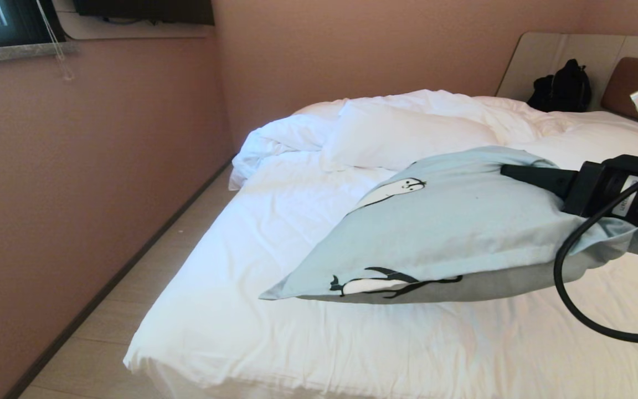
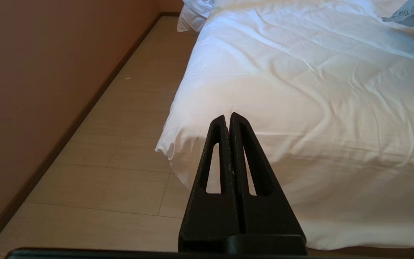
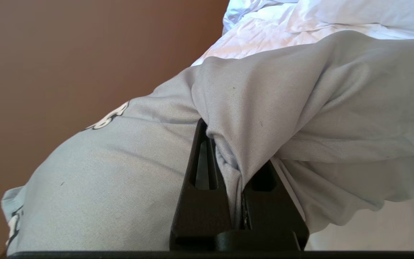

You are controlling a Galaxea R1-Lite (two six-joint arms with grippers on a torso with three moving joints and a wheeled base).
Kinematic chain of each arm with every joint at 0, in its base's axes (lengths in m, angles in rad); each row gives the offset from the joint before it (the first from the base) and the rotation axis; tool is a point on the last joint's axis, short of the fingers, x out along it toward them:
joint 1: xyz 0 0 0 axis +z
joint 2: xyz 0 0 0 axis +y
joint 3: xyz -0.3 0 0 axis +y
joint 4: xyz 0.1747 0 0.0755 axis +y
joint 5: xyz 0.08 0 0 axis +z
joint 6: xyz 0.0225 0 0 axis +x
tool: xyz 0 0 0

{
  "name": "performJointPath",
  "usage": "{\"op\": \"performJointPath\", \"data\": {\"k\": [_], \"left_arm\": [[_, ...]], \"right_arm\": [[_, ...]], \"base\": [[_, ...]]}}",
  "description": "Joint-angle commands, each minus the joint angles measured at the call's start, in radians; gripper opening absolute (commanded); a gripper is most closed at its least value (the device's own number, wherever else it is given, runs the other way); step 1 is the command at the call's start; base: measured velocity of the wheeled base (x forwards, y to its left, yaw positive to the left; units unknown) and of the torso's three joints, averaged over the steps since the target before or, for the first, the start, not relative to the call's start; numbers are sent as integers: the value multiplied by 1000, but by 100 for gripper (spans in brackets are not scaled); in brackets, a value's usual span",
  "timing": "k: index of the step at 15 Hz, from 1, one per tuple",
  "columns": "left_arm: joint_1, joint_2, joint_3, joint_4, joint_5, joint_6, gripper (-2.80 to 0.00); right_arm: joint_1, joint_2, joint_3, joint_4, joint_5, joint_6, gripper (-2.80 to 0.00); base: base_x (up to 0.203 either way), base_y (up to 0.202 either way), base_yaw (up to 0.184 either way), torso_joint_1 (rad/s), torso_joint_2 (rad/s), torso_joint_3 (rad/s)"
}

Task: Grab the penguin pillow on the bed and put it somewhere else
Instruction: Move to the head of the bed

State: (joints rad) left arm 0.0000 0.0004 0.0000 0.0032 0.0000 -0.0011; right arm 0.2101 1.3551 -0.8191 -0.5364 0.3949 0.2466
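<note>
The penguin pillow (image 1: 446,221), pale blue-grey with black-and-white penguins, hangs tilted above the bed (image 1: 274,233), its lower corner pointing toward the bed's foot. My right gripper (image 1: 510,172) reaches in from the right and is shut on a bunched fold of the pillow's cover. In the right wrist view the fabric of the pillow (image 3: 102,172) is pinched between the black fingers of that gripper (image 3: 225,144). My left gripper (image 2: 228,117) is shut and empty, held low near the corner of the bed (image 2: 300,90). A corner of the pillow (image 2: 412,12) shows far off in that view.
A plain white pillow (image 1: 402,136) and a rumpled duvet (image 1: 280,138) lie toward the head of the bed. A black bag (image 1: 562,88) leans on the headboard (image 1: 629,77). A strip of floor (image 1: 130,310) runs between bed and wall (image 1: 75,194). A black cable (image 1: 568,299) loops below my right arm.
</note>
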Motion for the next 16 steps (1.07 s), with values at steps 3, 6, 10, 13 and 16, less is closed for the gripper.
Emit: {"op": "performJointPath", "data": {"k": [3, 6, 10, 13, 16], "left_arm": [[0, 0, 0, 0, 0, 0, -280], [0, 0, 0, 0, 0, 0, -280], [0, 0, 0, 0, 0, 0, -280], [0, 0, 0, 0, 0, 0, -280], [0, 0, 0, 0, 0, 0, -280]], "right_arm": [[-6, 2, -2, -4, 10, 2, -280], [-8, 1, -2, -4, 10, 2, -280], [-12, 2, -2, -4, 11, 2, -280], [-14, 6, -2, -4, 12, 2, -280], [-14, 10, -2, -4, 12, 2, -280]], "base": [[0, 0, 0, 0, 0, 0], [0, 0, 0, 0, 0, 0], [0, 0, 0, 0, 0, 0], [0, 0, 0, 0, 0, 0], [0, 0, 0, 0, 0, 0]]}}
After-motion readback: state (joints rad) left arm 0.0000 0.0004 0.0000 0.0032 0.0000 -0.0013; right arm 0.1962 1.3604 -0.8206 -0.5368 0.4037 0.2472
